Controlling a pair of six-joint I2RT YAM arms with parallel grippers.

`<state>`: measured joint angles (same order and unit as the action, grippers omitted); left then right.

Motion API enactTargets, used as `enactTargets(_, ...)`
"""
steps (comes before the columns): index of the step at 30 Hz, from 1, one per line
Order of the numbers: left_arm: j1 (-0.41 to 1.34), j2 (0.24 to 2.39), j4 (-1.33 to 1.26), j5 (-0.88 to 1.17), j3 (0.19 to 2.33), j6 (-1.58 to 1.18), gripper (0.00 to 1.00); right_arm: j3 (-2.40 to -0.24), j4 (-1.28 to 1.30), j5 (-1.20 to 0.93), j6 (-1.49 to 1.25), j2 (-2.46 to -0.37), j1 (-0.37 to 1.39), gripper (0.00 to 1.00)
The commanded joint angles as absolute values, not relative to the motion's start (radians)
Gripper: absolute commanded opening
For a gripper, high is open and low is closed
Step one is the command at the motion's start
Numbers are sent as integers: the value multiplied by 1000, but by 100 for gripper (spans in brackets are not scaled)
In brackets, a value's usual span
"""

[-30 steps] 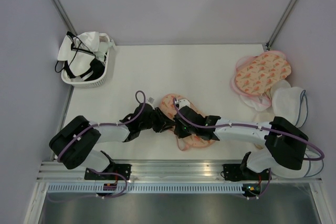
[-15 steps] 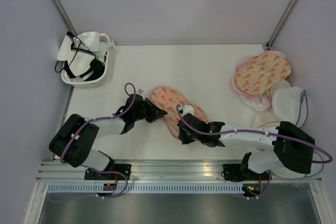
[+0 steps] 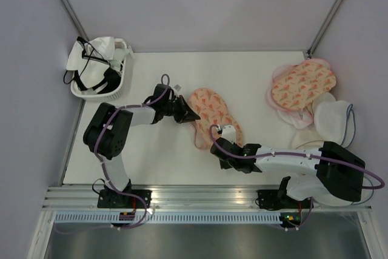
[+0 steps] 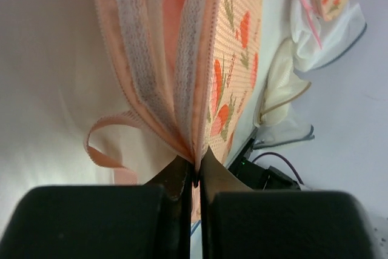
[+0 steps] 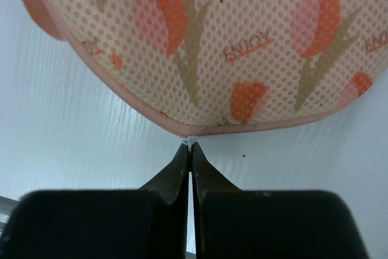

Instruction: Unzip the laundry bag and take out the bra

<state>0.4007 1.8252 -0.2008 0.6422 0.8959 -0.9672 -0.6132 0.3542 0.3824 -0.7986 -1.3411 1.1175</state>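
The laundry bag (image 3: 213, 109), peach with orange-red print, lies stretched on the table between my two grippers. My left gripper (image 3: 193, 115) is shut on the bag's zipper edge (image 4: 195, 161) at its left end; the two pink zipper bands (image 4: 142, 59) spread apart there and show a plain pink inside. A thin pink loop (image 4: 100, 150) hangs beside it. My right gripper (image 3: 225, 145) is shut on a small white zipper pull (image 5: 191, 143) at the bag's near trim (image 5: 182, 127). The bra itself is hidden.
A second peach printed pouch (image 3: 301, 85) lies at the back right on pink fabric, with white pouches (image 3: 332, 116) beside it. A white basket (image 3: 121, 87) with black-and-white garments stands at the back left. The table's near edge is just in front of the right gripper.
The left gripper has swung back with the bag's end. The right gripper has drawn toward the near edge. The bag went from bunched to stretched out.
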Motion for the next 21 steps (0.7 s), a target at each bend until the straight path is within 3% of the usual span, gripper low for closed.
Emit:
enactTargets(1,387,1908,-230,785,1058,-819,2,-646,397,399,-802,-1316,1132,1)
enactTargets(2,387,1926,-204,790,1086,-796,4,-650,393,400,-796,-1315,1132,0)
enactTargets(3,388,1946,-174,772,1141,-779,28,-661,393,399,-792,-1315,1134,0)
enactTargets(6,387,1904,-31,631,1164,-736,69,-689,382,400,-772,-1315,1132,1)
enactTargets(8,388,1853,39,524,1113,-735,75,-706,368,402,-765,-1319,1132,0)
enactTargets(14,458,1611,120,413,913,-807,77,-730,261,316,-706,-1353,1132,1)
enactTargets(21,618,1494,-56,387,669,-988,77,-745,109,172,-663,-1354,1134,0)
